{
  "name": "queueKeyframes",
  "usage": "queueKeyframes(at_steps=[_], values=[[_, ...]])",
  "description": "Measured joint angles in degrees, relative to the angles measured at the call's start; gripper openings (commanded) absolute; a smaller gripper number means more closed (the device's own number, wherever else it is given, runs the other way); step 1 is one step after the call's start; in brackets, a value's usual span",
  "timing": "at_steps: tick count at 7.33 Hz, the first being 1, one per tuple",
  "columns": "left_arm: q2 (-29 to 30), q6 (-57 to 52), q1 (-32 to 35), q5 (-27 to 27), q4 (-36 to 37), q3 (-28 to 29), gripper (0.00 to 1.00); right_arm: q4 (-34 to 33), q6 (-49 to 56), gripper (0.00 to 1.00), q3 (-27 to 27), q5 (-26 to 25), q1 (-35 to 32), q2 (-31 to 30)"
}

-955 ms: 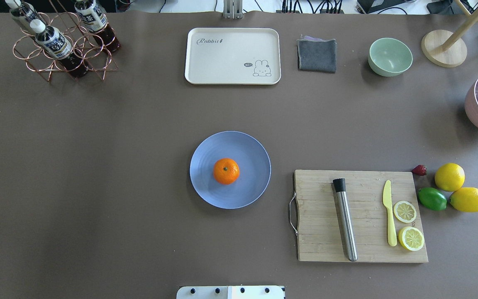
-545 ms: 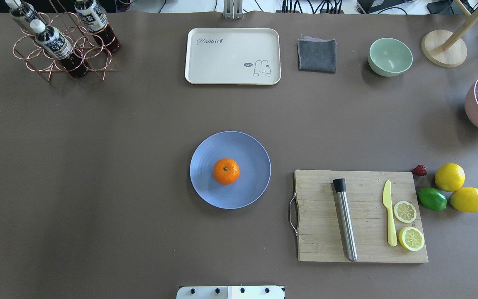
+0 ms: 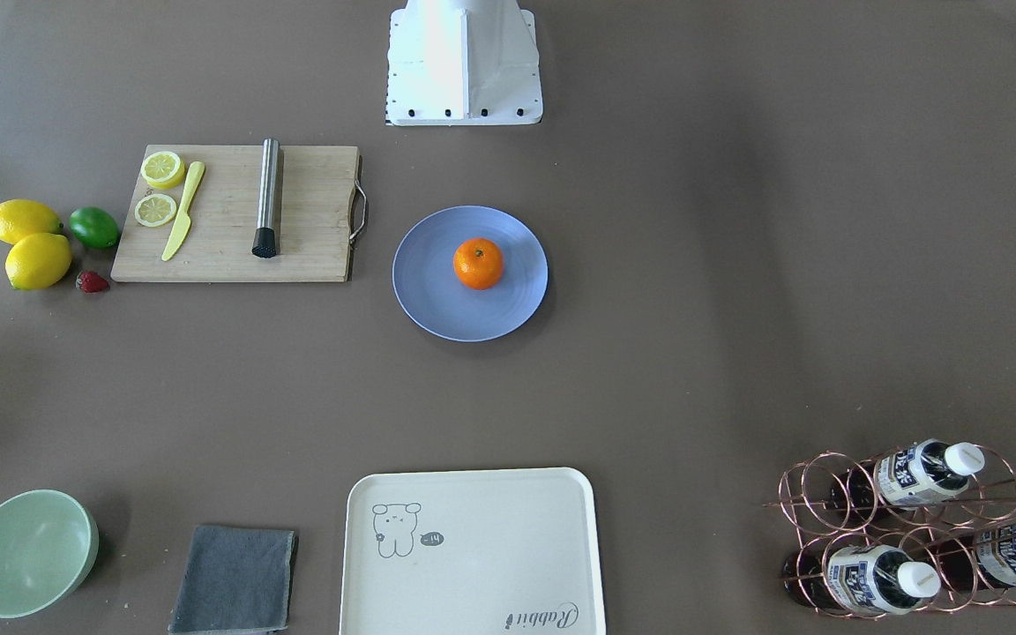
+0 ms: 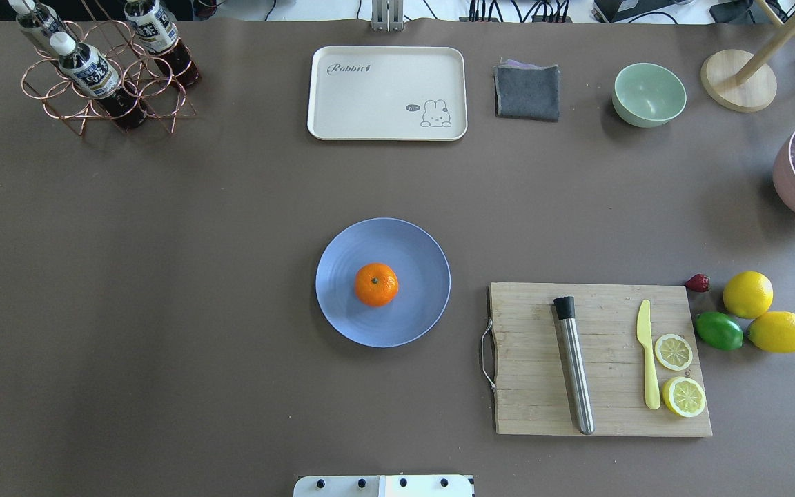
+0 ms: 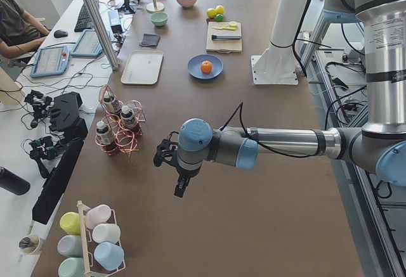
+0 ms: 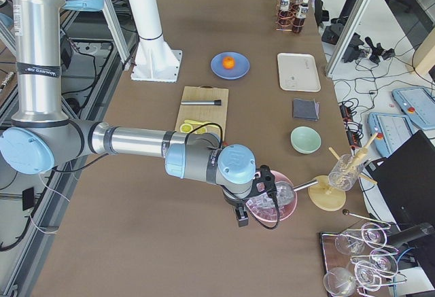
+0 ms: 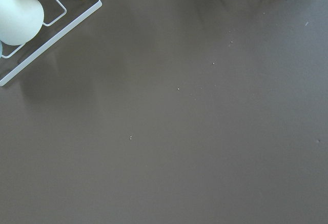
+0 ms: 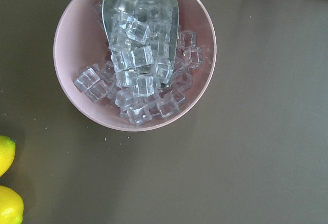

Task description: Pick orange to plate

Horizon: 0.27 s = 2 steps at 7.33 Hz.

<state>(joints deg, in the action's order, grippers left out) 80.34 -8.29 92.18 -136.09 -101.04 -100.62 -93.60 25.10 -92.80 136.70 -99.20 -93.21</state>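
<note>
The orange (image 4: 376,284) rests stem-up near the middle of the periwinkle-blue plate (image 4: 411,317) at the table's centre; the front-facing view shows the same orange (image 3: 478,263) on the plate (image 3: 437,300). Neither arm is over the central table. My left gripper (image 5: 179,188) hangs over bare table far out at my left end, past the bottle rack. My right gripper (image 6: 241,217) hovers at my right end beside the pink ice bowl (image 6: 272,202). Both show only in the side views, so I cannot tell whether they are open or shut.
A cutting board (image 4: 597,359) with a steel muddler, yellow knife and lemon slices lies right of the plate, with lemons (image 4: 747,294), a lime and a strawberry beyond. At the back stand a cream tray (image 4: 387,93), grey cloth, green bowl (image 4: 649,94) and bottle rack (image 4: 104,69).
</note>
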Motion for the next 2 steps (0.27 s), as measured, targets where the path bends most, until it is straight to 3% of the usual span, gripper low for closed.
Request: queueKeyframes(at_steps=[2], values=[[0.21,-0.03,-0.06,-0.09,-0.03,0.52,0.98,0.0,0.03,1.0,0.06,-0.03,0.04,-0.36]])
